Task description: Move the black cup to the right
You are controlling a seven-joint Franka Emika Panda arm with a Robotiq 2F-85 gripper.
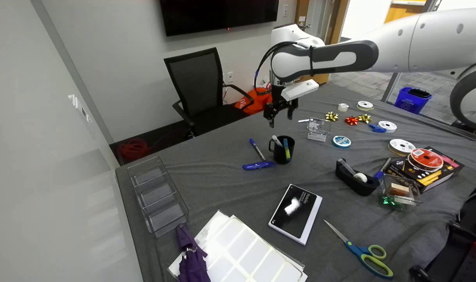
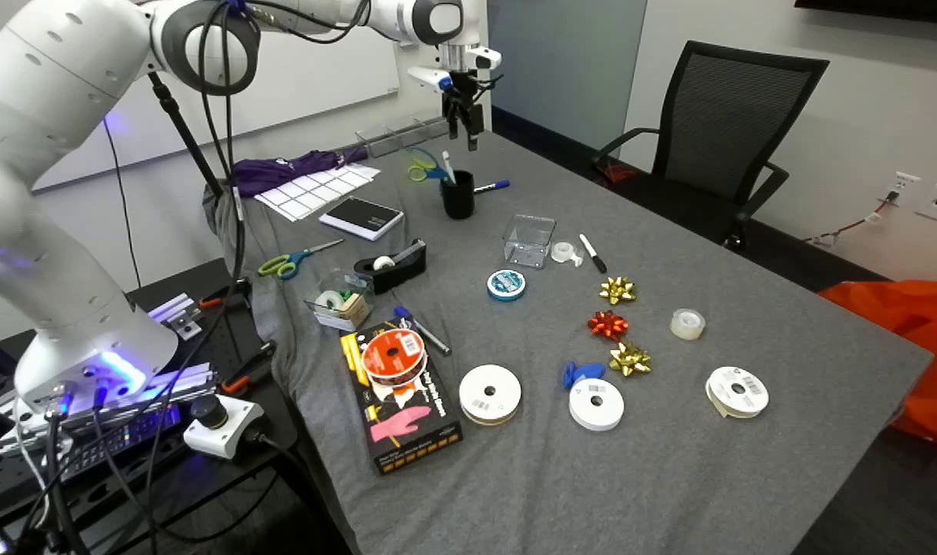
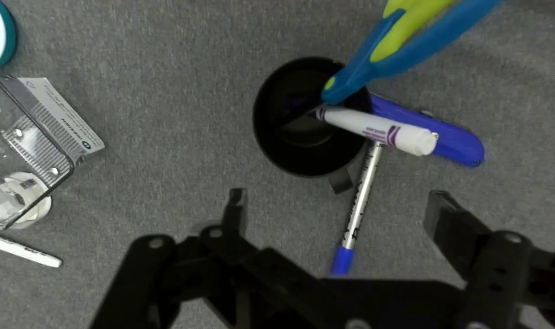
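Wrist view: tool [image 3: 339, 200] gapes, bare cloth [image 3: 177, 114] parting black cup [image 3: 298, 148] from clear box's rim [image 3: 36, 122]

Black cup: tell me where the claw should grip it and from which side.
Probably best by the rim of the black cup, on the side away from the marker and scissors, which lean out over the opposite side. Bring the open claw straight down to straddle it: the cup stands upright, mouth facing up.

Grey cloth-covered table [image 2: 638, 486]. Directly on it: black round handled cup [image 1: 279, 154], upright; just beside it, silver blue-capped marker [image 3: 362, 196] and blue oblong tool [image 1: 258, 165]; black tape dispenser [image 1: 350, 181]; blue-and-green-handled scissors [image 1: 354, 247]; clear plastic divided tray [image 1: 159, 196]; shiny red bow [image 2: 608, 325] between two shiny gold bows [image 2: 618, 290].
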